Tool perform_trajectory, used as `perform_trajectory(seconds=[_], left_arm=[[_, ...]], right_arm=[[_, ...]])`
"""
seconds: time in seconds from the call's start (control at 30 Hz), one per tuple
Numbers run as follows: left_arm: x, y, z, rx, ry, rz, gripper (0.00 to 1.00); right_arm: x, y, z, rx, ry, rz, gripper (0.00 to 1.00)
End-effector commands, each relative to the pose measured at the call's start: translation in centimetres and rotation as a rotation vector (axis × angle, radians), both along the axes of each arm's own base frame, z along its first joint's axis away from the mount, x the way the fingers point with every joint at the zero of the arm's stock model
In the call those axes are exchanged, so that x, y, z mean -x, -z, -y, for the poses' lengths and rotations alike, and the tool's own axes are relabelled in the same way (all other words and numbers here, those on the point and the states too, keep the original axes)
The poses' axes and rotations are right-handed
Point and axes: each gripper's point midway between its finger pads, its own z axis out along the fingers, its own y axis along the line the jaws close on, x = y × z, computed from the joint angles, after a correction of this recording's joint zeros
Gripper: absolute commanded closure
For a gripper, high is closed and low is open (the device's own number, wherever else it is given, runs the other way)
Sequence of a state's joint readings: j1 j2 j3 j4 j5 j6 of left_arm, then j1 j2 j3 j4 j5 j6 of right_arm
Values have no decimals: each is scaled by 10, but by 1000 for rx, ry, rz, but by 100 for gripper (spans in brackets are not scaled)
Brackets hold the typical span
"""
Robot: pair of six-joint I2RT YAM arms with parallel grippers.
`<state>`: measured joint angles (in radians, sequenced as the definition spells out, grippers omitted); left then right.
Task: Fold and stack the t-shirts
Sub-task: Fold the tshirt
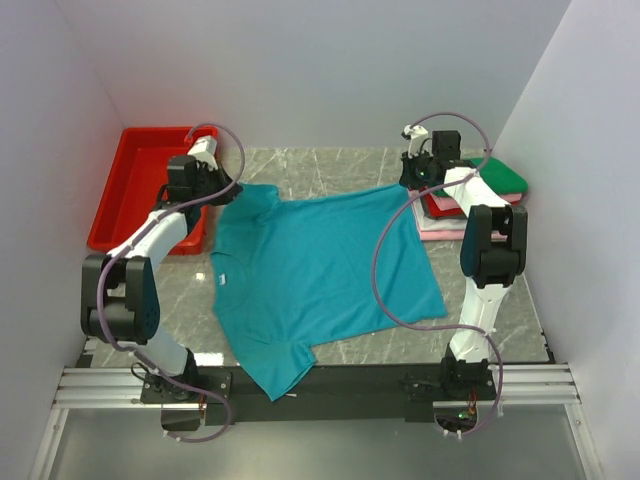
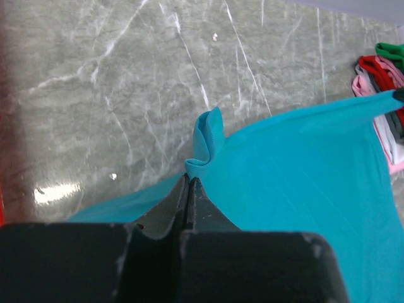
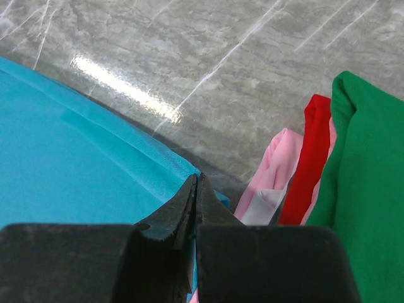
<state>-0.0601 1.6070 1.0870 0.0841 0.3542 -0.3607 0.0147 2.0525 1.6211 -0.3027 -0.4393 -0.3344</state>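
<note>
STATE: left pincer (image 2: 188,183) and right pincer (image 3: 197,183) each closed on 1 far corner of teal shirt (image 1: 320,270) | POSITION: shirt spread on bench (image 1: 330,165), folded stack (image 1: 503,180) just beside right pincer | RISK: thin pinch may slip under tension; lifted cloth may snag stack
</note>
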Motion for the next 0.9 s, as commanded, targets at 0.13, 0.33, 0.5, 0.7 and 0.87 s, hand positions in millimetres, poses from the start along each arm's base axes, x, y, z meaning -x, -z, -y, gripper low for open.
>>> perform_trajectory(seconds=[0.13, 0.33, 0.5, 0.7, 0.87], left_arm=[[33, -14, 6, 19, 50, 4, 100], [49, -25, 8, 35, 64, 22, 100], [60, -40, 10, 38, 77, 49, 100], [77, -40, 12, 49, 89, 26, 100], [90, -39, 11, 45, 89, 15, 100]], right_arm=[[-2, -18, 4, -1, 6, 44, 100], [-2, -20, 5, -3, 9, 49, 100], [0, -21, 5, -1, 7, 52, 100], [7, -23, 3, -4, -7, 54, 100], [15, -26, 13, -9, -10, 67, 100]])
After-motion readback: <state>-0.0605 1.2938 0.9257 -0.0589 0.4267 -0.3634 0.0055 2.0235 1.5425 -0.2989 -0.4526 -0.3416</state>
